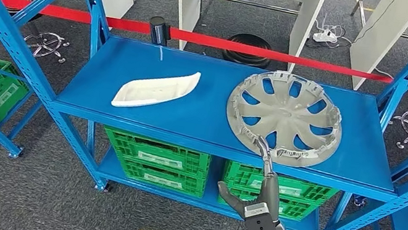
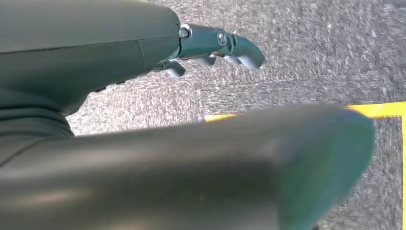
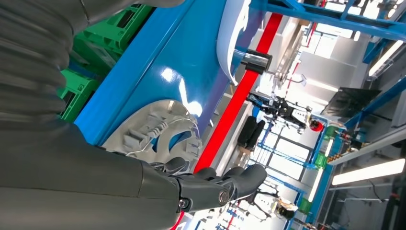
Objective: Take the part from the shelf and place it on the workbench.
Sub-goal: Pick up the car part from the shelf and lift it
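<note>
— Reaching where, the right hand (image 1: 257,180)?
— Fingertips at the grey wheel cover (image 1: 284,116), by the blue shelf's (image 1: 206,125) front edge; probably touching, not gripping.
— The left hand (image 2: 210,45)?
— Fingers apart, holding nothing.

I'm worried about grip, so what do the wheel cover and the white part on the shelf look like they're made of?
The wheel cover looks like moulded plastic with a matte silver-grey finish: broad spokes and small clip tabs line its rim. The white part seems to be glossy plastic, a smooth curved shell. Both lie on the blue shelf, apparently painted metal, showing shiny reflections.
</note>
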